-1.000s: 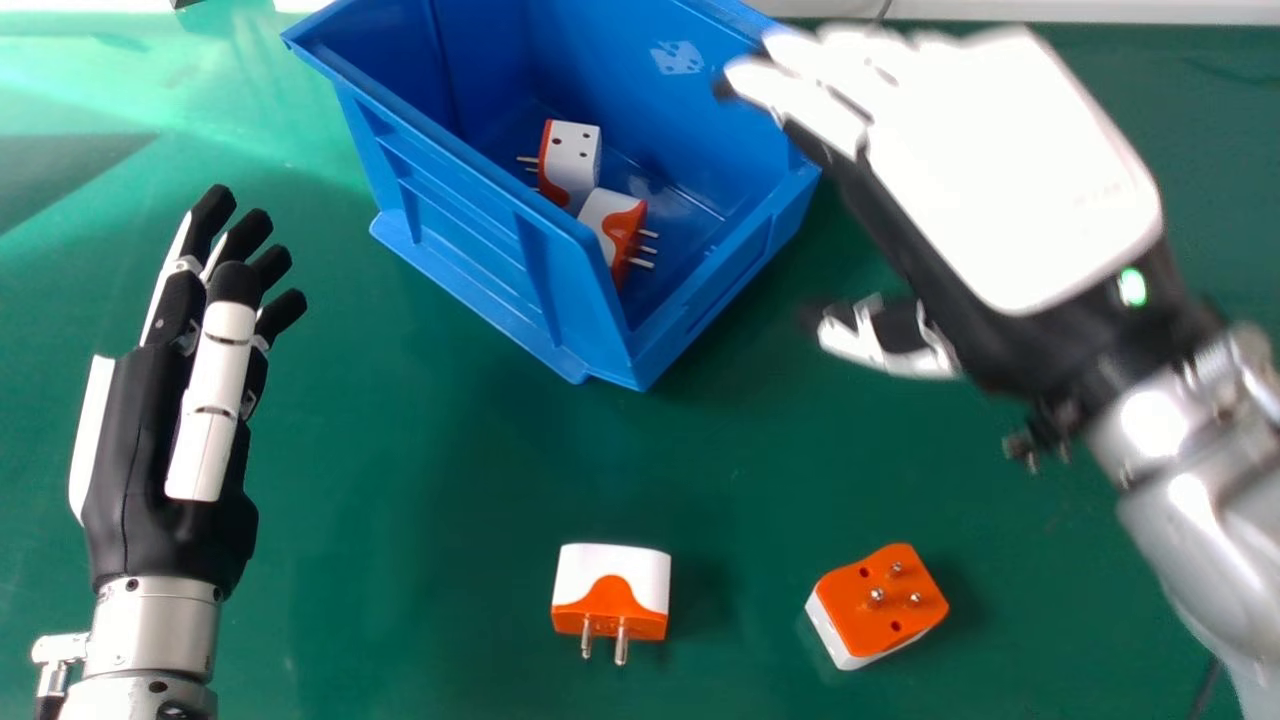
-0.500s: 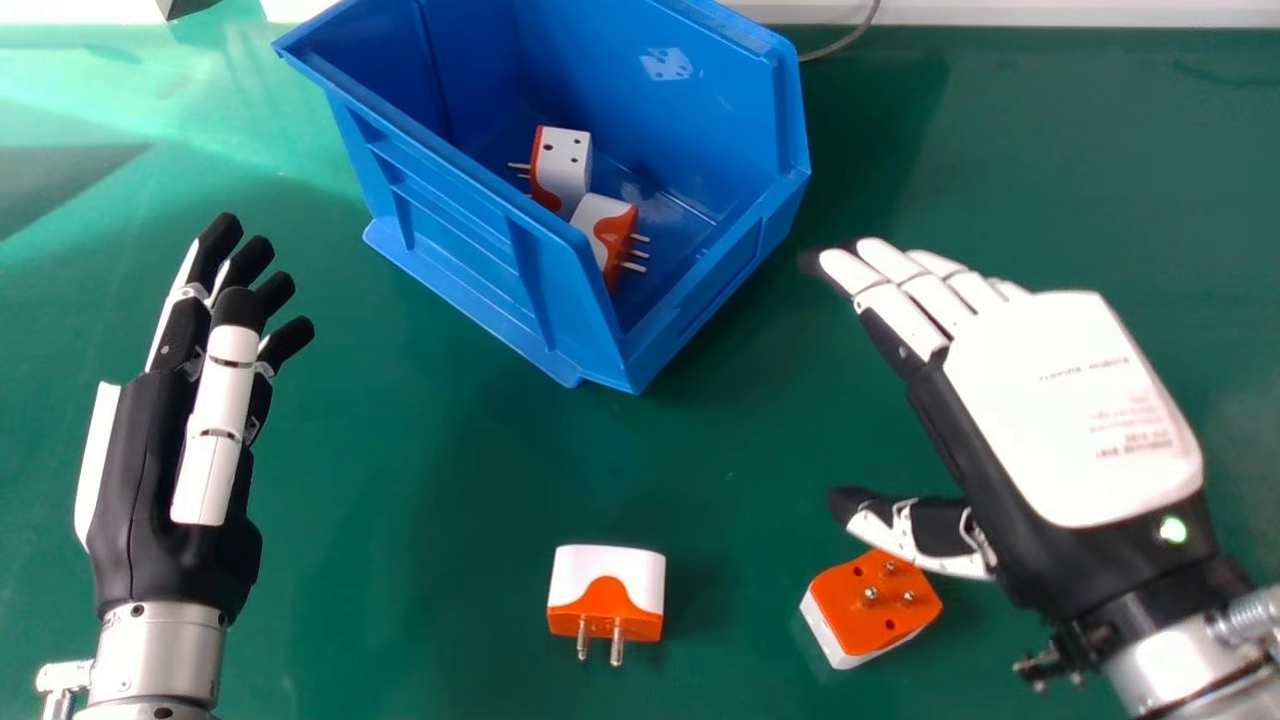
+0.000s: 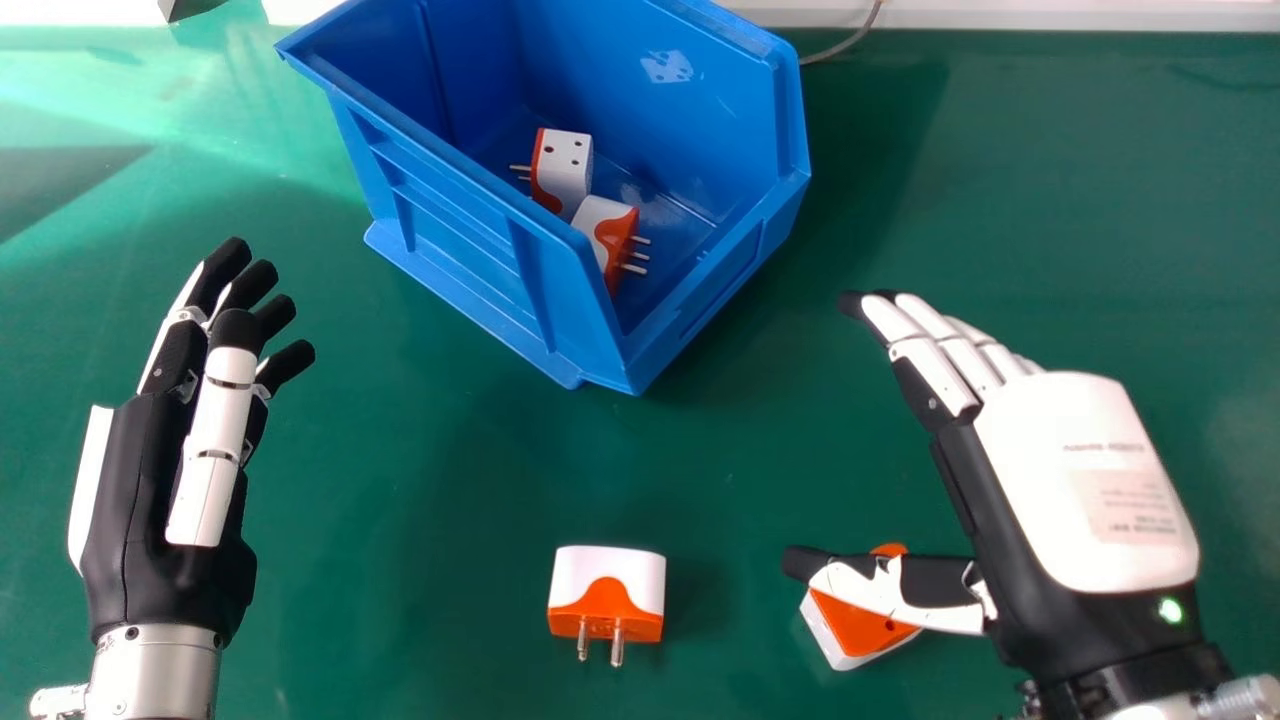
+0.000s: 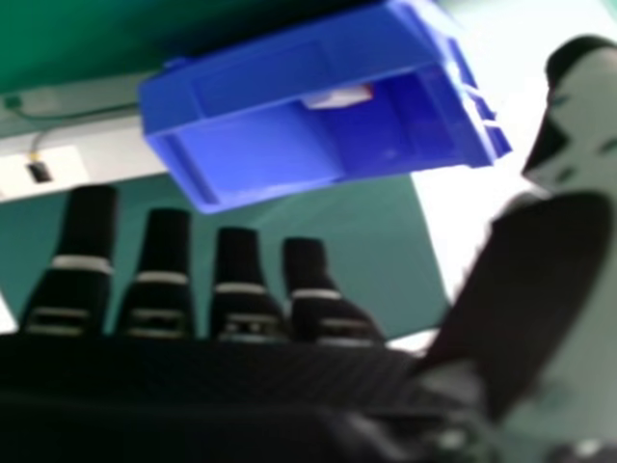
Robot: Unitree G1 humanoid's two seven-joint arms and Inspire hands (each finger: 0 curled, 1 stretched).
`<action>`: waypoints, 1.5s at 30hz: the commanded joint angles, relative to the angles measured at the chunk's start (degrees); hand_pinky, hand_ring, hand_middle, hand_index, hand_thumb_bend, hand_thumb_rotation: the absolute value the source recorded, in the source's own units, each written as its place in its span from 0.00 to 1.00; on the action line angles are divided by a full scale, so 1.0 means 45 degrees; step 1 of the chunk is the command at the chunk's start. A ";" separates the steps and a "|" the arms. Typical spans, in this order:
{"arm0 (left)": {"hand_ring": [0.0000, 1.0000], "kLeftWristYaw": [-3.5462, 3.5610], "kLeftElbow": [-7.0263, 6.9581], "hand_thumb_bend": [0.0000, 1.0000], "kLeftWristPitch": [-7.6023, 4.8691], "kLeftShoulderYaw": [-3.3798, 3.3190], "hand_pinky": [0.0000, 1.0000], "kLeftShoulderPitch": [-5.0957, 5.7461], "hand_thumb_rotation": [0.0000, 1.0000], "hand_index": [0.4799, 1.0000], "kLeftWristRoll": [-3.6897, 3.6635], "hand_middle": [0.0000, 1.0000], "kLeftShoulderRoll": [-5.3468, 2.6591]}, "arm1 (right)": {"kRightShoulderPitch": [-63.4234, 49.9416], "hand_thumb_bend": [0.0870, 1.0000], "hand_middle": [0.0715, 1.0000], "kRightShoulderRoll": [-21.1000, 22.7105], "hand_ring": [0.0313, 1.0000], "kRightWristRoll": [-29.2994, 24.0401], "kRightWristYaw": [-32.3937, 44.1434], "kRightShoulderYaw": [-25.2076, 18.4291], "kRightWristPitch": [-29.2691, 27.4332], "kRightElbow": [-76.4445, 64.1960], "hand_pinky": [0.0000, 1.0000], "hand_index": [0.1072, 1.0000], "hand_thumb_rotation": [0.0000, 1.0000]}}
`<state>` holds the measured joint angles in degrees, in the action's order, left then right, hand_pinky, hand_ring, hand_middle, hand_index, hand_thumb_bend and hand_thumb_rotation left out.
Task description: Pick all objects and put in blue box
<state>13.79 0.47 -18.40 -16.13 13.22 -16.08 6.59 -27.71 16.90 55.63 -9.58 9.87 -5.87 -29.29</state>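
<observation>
My right hand (image 3: 1085,480) is open at the right of the head view, its thumb over an orange and white adapter (image 3: 838,640) that lies pins up, partly hidden. In the right hand view my right hand (image 4: 241,289) shows with fingers extended. My left hand (image 3: 150,490) is open above the table at the left. Another orange and white adapter (image 3: 607,583) lies at the front middle, its pins toward the near edge. The blue box (image 3: 460,235) holds two adapters, one (image 3: 565,165) against the other (image 3: 603,225). In the right hand view stands the blue box (image 4: 260,87).
The green table (image 3: 420,480) spreads around the box and the loose adapters. A grey cable (image 3: 845,45) runs behind the box by the table's white far edge (image 3: 1050,15).
My right hand has come away from beside the box toward the near right, its thumb now over the right adapter. My left hand has moved slightly nearer. The loose adapters have not moved.
</observation>
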 commanded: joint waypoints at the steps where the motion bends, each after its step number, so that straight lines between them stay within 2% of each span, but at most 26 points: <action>1: 0.89 0.0000 -0.0334 0.47 -0.0133 -0.0044 0.84 0.0061 0.73 0.81 -0.0090 0.91 0.0002 | -0.0257 0.70 0.86 -0.0192 0.83 -0.0023 -0.0428 0.0096 -0.0174 -0.0132 0.70 0.85 0.43; 6: 0.89 -0.0030 -0.0415 0.47 -0.0025 -0.0063 0.83 0.0093 0.73 0.81 -0.0150 0.91 0.0016 | -0.0838 0.75 0.85 -0.0494 0.82 0.0037 -0.0328 0.0221 0.0103 -0.0227 0.69 0.85 0.46; 11: 0.89 0.0087 -0.0346 0.47 -0.0153 -0.0072 0.83 0.0048 0.72 0.80 -0.0137 0.91 0.0078 | -0.1295 0.77 0.85 -0.0641 0.82 0.0143 -0.0187 0.0324 0.0260 -0.0202 0.69 0.85 0.47; 15: 0.89 -0.0001 -0.0412 0.48 -0.0083 -0.0076 0.84 0.0050 0.72 0.81 -0.0045 0.92 0.0089 | -0.1604 0.79 0.86 -0.0687 0.83 0.0311 -0.0312 0.0439 0.0344 -0.0104 0.71 0.86 0.47; 19: 0.89 0.0111 -0.0460 0.48 -0.0045 -0.0069 0.84 0.0068 0.73 0.82 -0.0115 0.92 0.0161 | -0.1822 0.80 0.86 -0.0713 0.84 0.0548 -0.0462 0.0521 0.0481 0.0184 0.72 0.86 0.47; 25: 0.90 0.0112 -0.0438 0.48 -0.0070 -0.0069 0.85 -0.0043 0.73 0.84 -0.0082 0.92 0.0176 | -0.1411 0.81 0.86 -0.0735 0.84 0.1144 -0.0476 0.0637 0.1060 0.1110 0.73 0.86 0.45; 28: 0.90 0.0057 -0.0496 0.48 -0.0042 -0.0059 0.85 -0.0064 0.73 0.84 -0.0044 0.92 0.0174 | -0.1067 0.81 0.86 -0.0758 0.83 0.1226 -0.0619 0.0727 0.1255 0.1629 0.73 0.85 0.43; 34: 0.90 0.0068 -0.0428 0.48 -0.0048 -0.0076 0.85 -0.0147 0.74 0.84 -0.0074 0.92 0.0204 | -0.0472 0.80 0.83 -0.0687 0.81 0.1290 -0.0513 0.0864 0.1663 0.2354 0.71 0.83 0.40; 38: 0.90 0.0087 -0.0373 0.48 -0.0100 -0.0069 0.85 -0.0185 0.74 0.85 -0.0020 0.93 0.0246 | -0.0138 0.79 0.83 -0.0594 0.81 0.1341 -0.0335 0.0999 0.2004 0.2694 0.70 0.82 0.38; 45: 0.91 0.0097 -0.0330 0.49 -0.0142 -0.0100 0.86 -0.0234 0.75 0.87 -0.0074 0.93 0.0243 | 0.0481 0.78 0.82 -0.0415 0.80 0.1445 -0.0412 0.1246 0.2370 0.3258 0.69 0.81 0.37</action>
<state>14.12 -0.36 -18.15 -16.20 12.58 -16.16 7.31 -26.25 14.54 61.56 -10.80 15.30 4.49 -14.66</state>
